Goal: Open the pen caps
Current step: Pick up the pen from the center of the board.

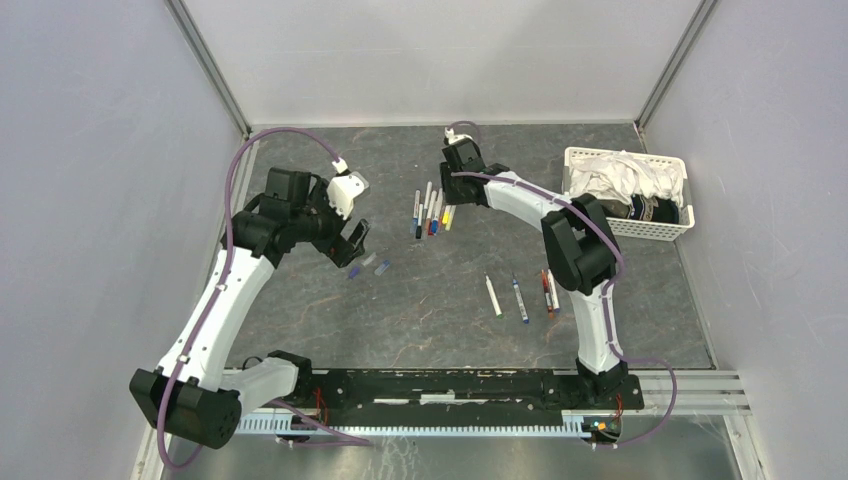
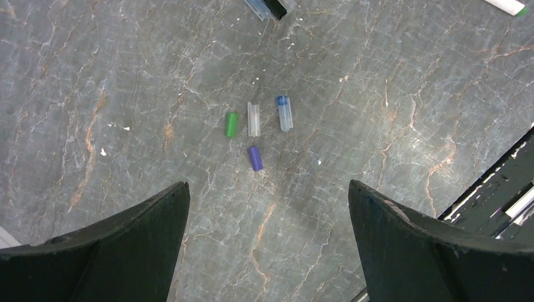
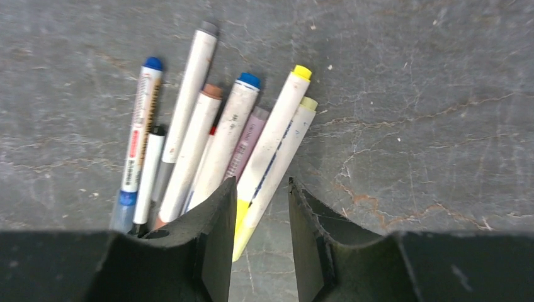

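A green plastic cap point(image 2: 232, 124), clear plastic cap point(image 2: 254, 119), blue-ended clear cap point(image 2: 284, 113) and purple plastic cap point(image 2: 254, 158) lie close together on the grey stone bench point(image 2: 113, 82).

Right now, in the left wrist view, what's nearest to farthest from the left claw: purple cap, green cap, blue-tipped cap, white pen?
1. Purple cap, centre, just ahead of the left claw.
2. Green cap, left, and blue-tipped cap, right: too close to call.
3. White pen, far top-right corner.
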Available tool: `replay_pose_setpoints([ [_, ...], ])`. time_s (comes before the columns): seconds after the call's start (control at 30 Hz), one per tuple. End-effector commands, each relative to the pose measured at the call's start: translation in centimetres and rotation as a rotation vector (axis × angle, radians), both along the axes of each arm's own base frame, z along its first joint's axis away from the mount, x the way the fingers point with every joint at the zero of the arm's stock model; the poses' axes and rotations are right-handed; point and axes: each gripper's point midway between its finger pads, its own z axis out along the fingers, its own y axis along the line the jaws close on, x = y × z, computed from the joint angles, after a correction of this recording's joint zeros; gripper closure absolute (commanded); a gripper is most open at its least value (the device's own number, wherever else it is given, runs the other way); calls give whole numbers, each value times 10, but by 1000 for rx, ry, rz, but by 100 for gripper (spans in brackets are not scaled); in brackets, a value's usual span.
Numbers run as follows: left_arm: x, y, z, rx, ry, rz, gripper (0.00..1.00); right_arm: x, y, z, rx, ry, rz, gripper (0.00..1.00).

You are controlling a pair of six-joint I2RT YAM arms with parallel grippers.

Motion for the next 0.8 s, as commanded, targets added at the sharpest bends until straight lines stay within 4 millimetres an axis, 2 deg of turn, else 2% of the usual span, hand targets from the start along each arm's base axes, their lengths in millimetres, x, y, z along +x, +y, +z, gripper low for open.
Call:
replay_pose_setpoints([
  [0.0,-2,2,4,5,-38,-19,0,7,3,-7,44,23,-16,62],
  [0.2,-1,4,3,10,-42,-11,0,0,-7,-25,42,55,-25,64],
  [0.37,4,5,2,18,-42,8,0,-8,-16,-34,37,70,-29,72],
  [0.53,3,4,3,10,-36,13,0,-29,-32,-44,5,86,-31,77],
  [0.63,4,3,10,-12,-56,21,0,-40,-42,-42,-2,71,-43,87],
  [0.73,6,0,17,-40,-83,30,0,-47,-43,-25,47,30,-55,100],
  [0.77,8,-1,18,-53,-92,41,0,-49,-42,-16,76,12,-57,100],
])
